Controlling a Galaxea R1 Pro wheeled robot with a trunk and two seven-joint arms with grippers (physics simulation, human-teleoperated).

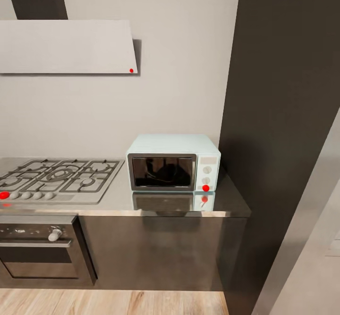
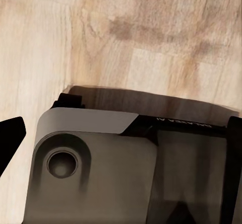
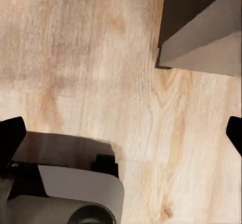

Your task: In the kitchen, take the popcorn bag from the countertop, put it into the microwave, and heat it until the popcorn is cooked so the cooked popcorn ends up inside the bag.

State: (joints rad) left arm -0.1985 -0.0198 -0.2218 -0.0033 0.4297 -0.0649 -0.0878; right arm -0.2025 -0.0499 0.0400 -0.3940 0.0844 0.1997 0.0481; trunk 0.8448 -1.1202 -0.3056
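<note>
The pale blue microwave (image 1: 173,162) stands on the grey countertop (image 1: 160,204) with its dark glass door closed and a red dot on its white knob panel. The popcorn bag and the popcorn are out of view. In the right wrist view my right gripper (image 3: 121,136) hangs open over the wood floor, a black fingertip (image 3: 10,138) at each side edge and nothing between them. My left gripper (image 2: 121,133) hangs above the robot's grey base (image 2: 91,173), one black fingertip (image 2: 10,136) at the frame edge, with nothing in it.
A gas hob (image 1: 56,178) lies left of the microwave, with a white hood (image 1: 66,46) above and a black oven (image 1: 40,249) below. A tall dark cabinet (image 1: 278,131) rises at the right. Its grey corner (image 3: 201,32) shows above the light wood floor (image 3: 101,58).
</note>
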